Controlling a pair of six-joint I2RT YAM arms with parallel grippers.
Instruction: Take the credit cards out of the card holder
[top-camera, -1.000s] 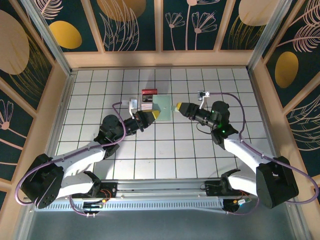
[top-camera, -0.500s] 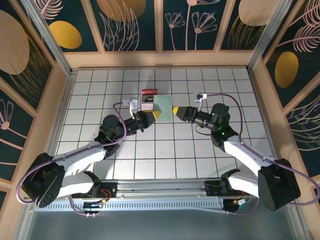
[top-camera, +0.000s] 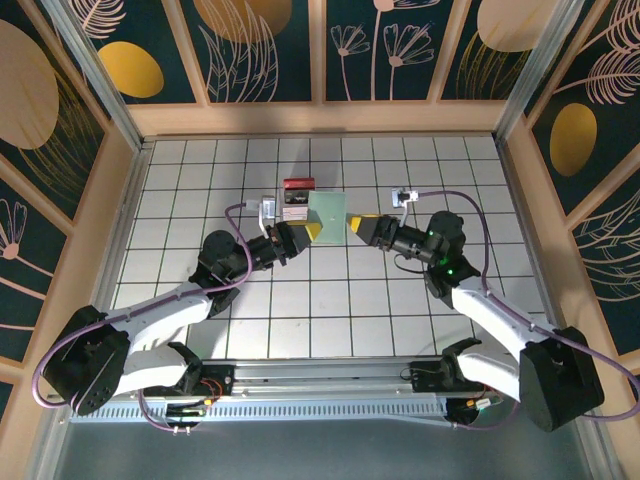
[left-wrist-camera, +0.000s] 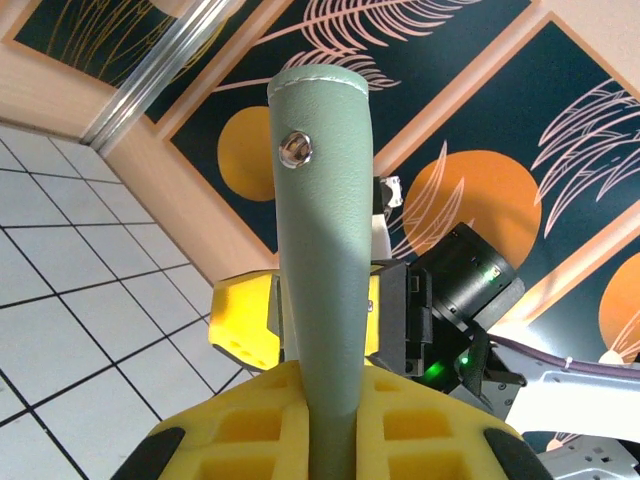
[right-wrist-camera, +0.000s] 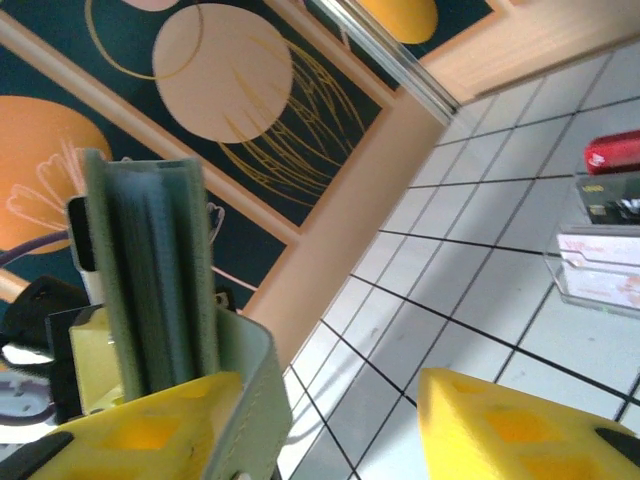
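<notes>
The pale green card holder (top-camera: 328, 212) hangs above the tiles at mid-table. My left gripper (top-camera: 308, 232) is shut on its left side. In the left wrist view the holder's rounded spine (left-wrist-camera: 325, 230) with a snap stud rises out of my left gripper (left-wrist-camera: 335, 400). My right gripper (top-camera: 357, 224) sits at the holder's right edge, open. In the right wrist view one leaf (right-wrist-camera: 248, 400) lies against the inside of the left finger (right-wrist-camera: 130, 430) of my right gripper (right-wrist-camera: 300, 392), with a wide gap to the other finger. Thin blue-grey layers (right-wrist-camera: 150, 280) show between the leaves; I cannot tell whether they are credit cards.
A red-topped block on a clear base (top-camera: 298, 200) stands just behind and left of the holder, also at the right edge of the right wrist view (right-wrist-camera: 605, 225). The tiled floor (top-camera: 330, 300) is walled in by a wooden frame (top-camera: 320, 118).
The right arm has shifted slightly nearer, its fingertips staying at the holder's right edge while the jaws widened, then narrowed a little. The left arm and the holder have not moved.
</notes>
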